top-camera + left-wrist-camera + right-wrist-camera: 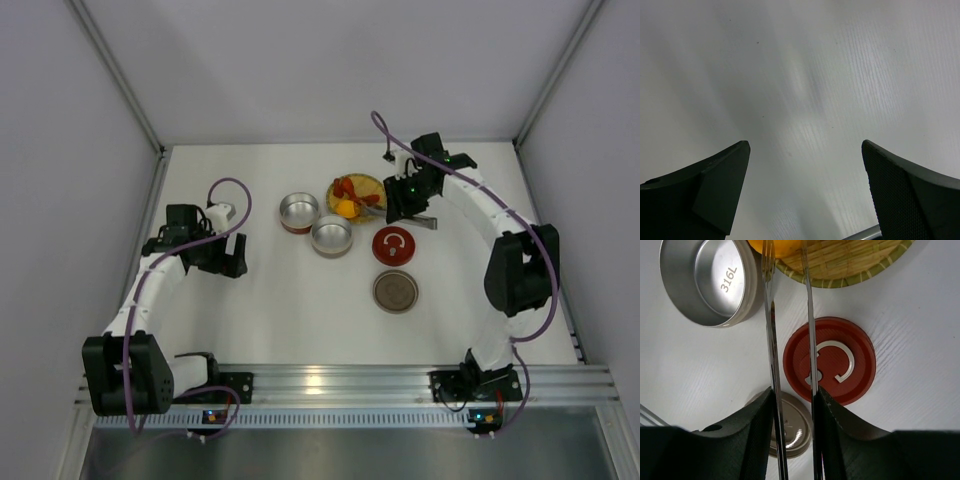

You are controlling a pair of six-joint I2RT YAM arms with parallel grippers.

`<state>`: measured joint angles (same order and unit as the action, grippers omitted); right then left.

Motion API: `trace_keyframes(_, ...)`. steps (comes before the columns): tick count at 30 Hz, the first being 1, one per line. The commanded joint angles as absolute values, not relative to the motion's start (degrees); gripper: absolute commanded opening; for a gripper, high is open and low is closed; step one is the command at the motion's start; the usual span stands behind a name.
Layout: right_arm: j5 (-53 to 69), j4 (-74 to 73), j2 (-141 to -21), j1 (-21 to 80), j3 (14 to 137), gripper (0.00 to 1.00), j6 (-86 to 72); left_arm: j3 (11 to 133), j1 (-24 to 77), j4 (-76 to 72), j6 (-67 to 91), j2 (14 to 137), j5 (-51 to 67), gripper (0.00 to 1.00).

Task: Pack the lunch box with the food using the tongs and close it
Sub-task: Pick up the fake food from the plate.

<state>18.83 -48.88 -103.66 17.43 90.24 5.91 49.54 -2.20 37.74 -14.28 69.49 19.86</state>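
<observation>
Right pincer [794, 392]: clamped on the tongs [771, 330], one finger pressed against each silver arm.
Tong tips: out over the woven plate [850, 260], right at the orange ball [785, 245].
Red pieces [346, 187]: same plate, just beside the ball.
Under the tongs: red lid [850, 365], with steel tin [705, 280] alongside.
Left pincer [805, 145]: spread wide over the worktop [805, 65], well apart from the food.

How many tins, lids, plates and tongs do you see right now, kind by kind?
Tins: 2, left tin, right tin
Lids: 2, red lid, brown lid
Woven plate: 1
Tongs: 1, gripped by the right gripper
Total: 6
</observation>
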Motion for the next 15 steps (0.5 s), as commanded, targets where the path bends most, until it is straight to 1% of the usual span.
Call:
trace_keyframes(1, 23.5, -47.7, -101.1, 14.9, 90.2, 0.37, 2.6, 50.9, -2.0, 37.4, -14.6, 67.9, 19.8, 0.98)
trace_keyframes(6, 25.7, -47.1, -101.7, 14.5, 89.6, 0.37, 1.6, 51.2, -2.1, 37.1, -14.5, 68.5, 19.9, 0.98)
trace_keyframes(9, 29.4, -46.8, -102.8, 14.0, 89.6, 0.39, 0.6, 51.2, -2.0, 36.9, -14.4, 69.1, 19.3, 0.98)
trace_keyframes(15, 31.6, -46.7, -104.8, 12.6, 90.4, 0.39, -1.5, 51.2, -2.0, 36.6, -14.0, 69.9, 17.5, 0.98)
